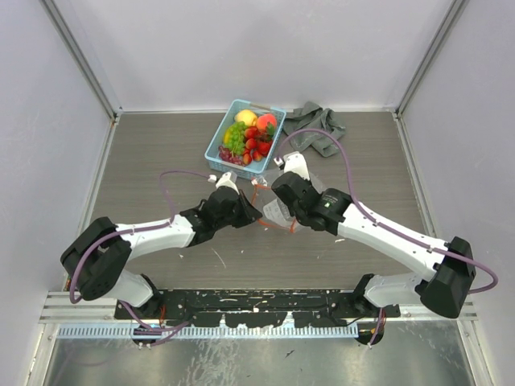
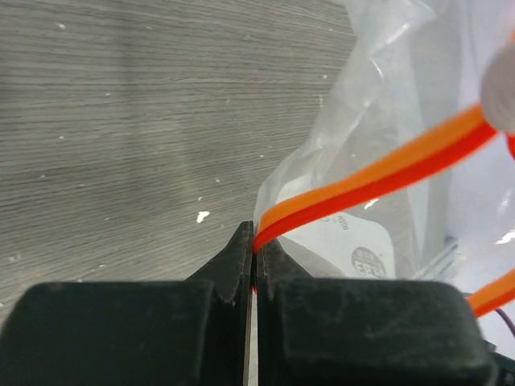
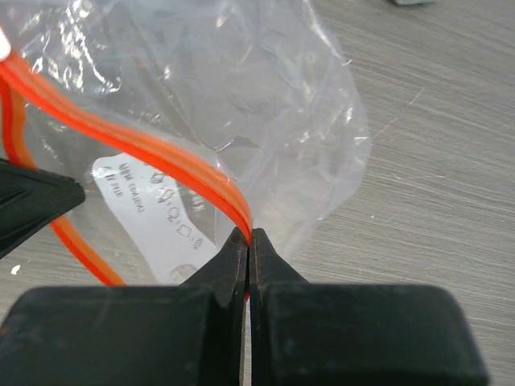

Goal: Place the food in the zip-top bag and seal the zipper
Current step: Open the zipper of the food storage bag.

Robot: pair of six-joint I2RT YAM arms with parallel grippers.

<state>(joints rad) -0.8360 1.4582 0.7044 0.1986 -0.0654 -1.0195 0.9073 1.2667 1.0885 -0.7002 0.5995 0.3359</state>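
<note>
In the left wrist view we see the left claw [image 2: 253, 241] pinched fully together on the zipper [image 2: 378, 173]. The orange-red strip leaves the tips toward 2 o'clock, and the clear film of the zip-top bag [image 2: 378, 72] billows beyond it. The right wrist view shows much the same: the right claw [image 3: 248, 237] is closed tight on another stretch of that strip, which runs out of its tips toward 10 o'clock. A white printed label shows through the plastic (the lettering is too small for us to read).

From above, the bag sits crumpled near the middle of the tabletop [image 1: 153, 153]. The left claw is at its 9 o'clock side. The right claw comes in from about 4 o'clock, with its wrist hanging over part of the bag.

The food [image 1: 251, 135] lies apart from the bag, heaped in a light blue basket [image 1: 216, 146] at 12 o'clock from it. The lemon [image 1: 246, 117] is at the far end, with the peach [image 1: 266, 122] just beside it at 4 o'clock. The green grapes [image 1: 234, 137] sit toward 9 o'clock, the purple grapes [image 1: 228, 153] toward the 7 o'clock corner, and the strawberries [image 1: 257, 147] toward 5 o'clock. A grey cloth [image 1: 314, 129] lies bunched just beside the basket at its 3 o'clock.
</note>
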